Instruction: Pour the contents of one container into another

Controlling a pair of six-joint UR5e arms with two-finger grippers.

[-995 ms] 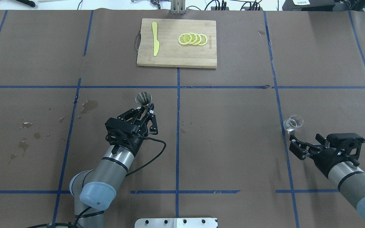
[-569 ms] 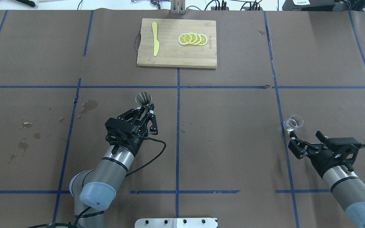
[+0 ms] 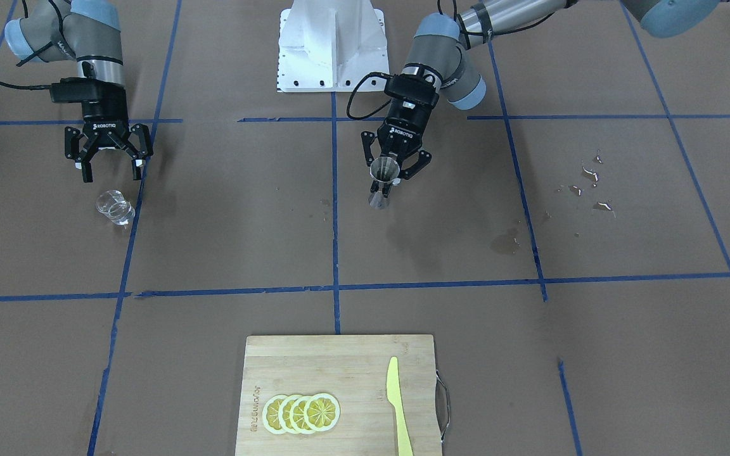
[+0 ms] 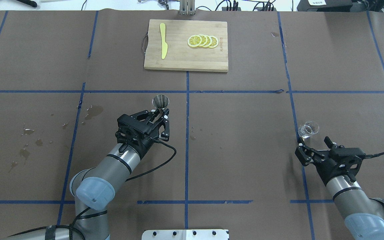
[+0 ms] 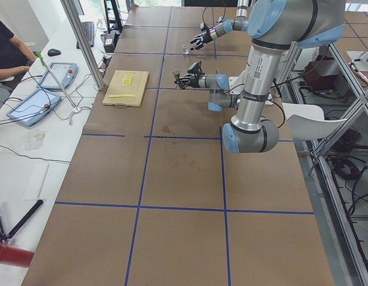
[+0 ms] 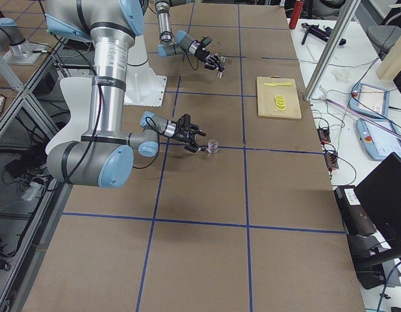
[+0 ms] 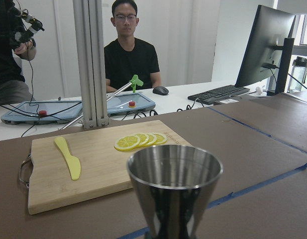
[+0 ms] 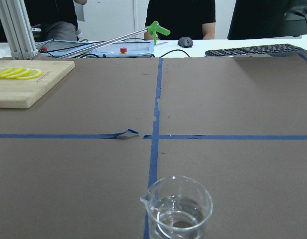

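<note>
The steel jigger [image 4: 161,101] stands with its open mouth upward, left of the table's centre line. My left gripper [image 4: 160,115] is shut on the jigger's narrow waist. From across the table the jigger [image 3: 384,171] shows between the black fingers, and it sits at the lower middle of the left wrist view [image 7: 174,189]. I cannot tell whether its base touches the paper. The small glass measuring cup [image 4: 308,129] stands on the right with a little clear liquid in it [image 8: 178,209]. My right gripper [image 4: 313,144] is open just behind the cup, apart from it [image 3: 115,208].
A bamboo cutting board [image 4: 178,60] lies at the far middle with several lemon slices [image 4: 202,41] and a yellow plastic knife [image 4: 163,40]. Wet spots [image 4: 93,111] mark the brown paper on the left. Operators sit beyond the far edge.
My left gripper has carried the jigger a little to the right and away from the robot. My right gripper has come down a little behind the glass cup, still open.
</note>
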